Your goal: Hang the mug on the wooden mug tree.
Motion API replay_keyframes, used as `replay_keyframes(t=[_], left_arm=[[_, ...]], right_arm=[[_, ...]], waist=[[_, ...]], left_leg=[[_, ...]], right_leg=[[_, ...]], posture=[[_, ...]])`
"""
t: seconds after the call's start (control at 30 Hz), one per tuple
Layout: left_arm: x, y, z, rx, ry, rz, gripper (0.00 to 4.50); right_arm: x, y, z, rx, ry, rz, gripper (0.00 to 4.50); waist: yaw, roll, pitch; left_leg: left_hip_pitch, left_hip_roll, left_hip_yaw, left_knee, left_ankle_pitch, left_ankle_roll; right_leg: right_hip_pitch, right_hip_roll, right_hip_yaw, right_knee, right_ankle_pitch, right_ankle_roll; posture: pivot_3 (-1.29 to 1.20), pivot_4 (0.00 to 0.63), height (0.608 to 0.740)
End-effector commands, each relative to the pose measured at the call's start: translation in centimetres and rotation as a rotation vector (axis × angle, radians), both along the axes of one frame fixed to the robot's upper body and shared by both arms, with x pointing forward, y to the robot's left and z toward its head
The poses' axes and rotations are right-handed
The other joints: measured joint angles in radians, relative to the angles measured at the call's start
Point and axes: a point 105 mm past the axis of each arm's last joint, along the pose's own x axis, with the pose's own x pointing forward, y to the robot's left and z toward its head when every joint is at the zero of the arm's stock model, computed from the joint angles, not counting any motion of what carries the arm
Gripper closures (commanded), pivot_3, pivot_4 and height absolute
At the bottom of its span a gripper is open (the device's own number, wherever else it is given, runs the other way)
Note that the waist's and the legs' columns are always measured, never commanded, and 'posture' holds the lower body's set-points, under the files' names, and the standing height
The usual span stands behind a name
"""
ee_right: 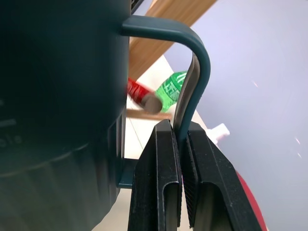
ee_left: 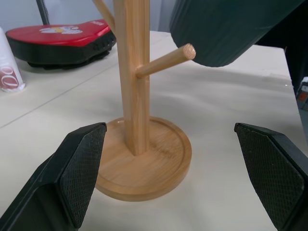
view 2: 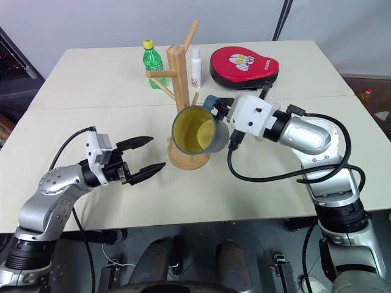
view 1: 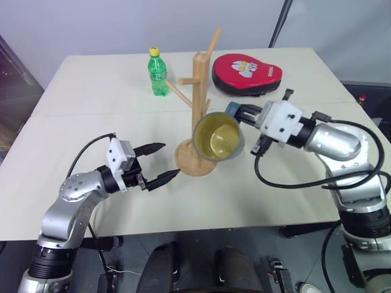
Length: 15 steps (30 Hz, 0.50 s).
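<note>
My right gripper (view 1: pixel 239 112) is shut on the loop handle (ee_right: pixel 195 77) of the blue-grey mug (view 1: pixel 219 137). The mug hangs in the air on its side, its pale yellow inside facing me, right in front of the wooden mug tree (view 1: pixel 200 91). The tree's post rises from a round disc base (ee_left: pixel 159 159) at the table's middle. In the left wrist view the mug (ee_left: pixel 226 29) hovers just above a bare peg (ee_left: pixel 166 60). A plain wooden peg (ee_right: pixel 142 98) shows past the handle. Left of the base, my left gripper (view 1: pixel 160 163) stands open and points at the tree.
A green plastic bottle (view 1: pixel 157 73) stands behind the tree to the left, a small white bottle (view 2: pixel 195 67) just behind it. A red padded case (view 1: pixel 246 73) lies at the back right. The table (view 1: pixel 91 122) has open surface on the left.
</note>
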Motion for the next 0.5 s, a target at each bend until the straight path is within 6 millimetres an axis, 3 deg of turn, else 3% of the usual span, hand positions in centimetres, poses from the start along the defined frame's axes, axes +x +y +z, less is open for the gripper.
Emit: replay_keyframes(t=[0.03,0.43,0.47,0.5], left_arm=[[-0.3,0.0,1.9,-0.013,-0.064,-0.007,0.00],[-0.3,-0.1,2.4,-0.021,-0.077,0.006,0.00],[-0.4,0.0,2.5,-0.022,-0.078,0.008,0.00],[-0.4,0.0,2.5,-0.023,-0.079,0.009,0.00]], right_arm=[[0.1,0.4,0.8,-0.015,-0.011,0.016,4.45],[2.0,1.2,-0.6,-0.074,0.064,0.015,4.45],[2.0,1.1,-0.5,-0.075,0.061,0.014,3.80],[2.1,1.1,-0.4,-0.075,0.057,0.013,3.49]], waist=[[0.000,0.000,0.000],[0.000,0.000,0.000],[0.000,0.000,0.000],[0.000,0.000,0.000]], left_leg=[[0.000,0.000,0.000,0.000,0.000,0.000],[0.000,0.000,0.000,0.000,0.000,0.000],[0.000,0.000,0.000,0.000,0.000,0.000],[0.000,0.000,0.000,0.000,0.000,0.000]], right_leg=[[0.000,0.000,0.000,0.000,0.000,0.000],[0.000,0.000,0.000,0.000,0.000,0.000],[0.000,0.000,0.000,0.000,0.000,0.000],[0.000,0.000,0.000,0.000,0.000,0.000]], posture=[[0.00,0.150,0.740],[0.00,0.150,0.740],[0.00,0.150,0.740],[0.00,0.150,0.740]])
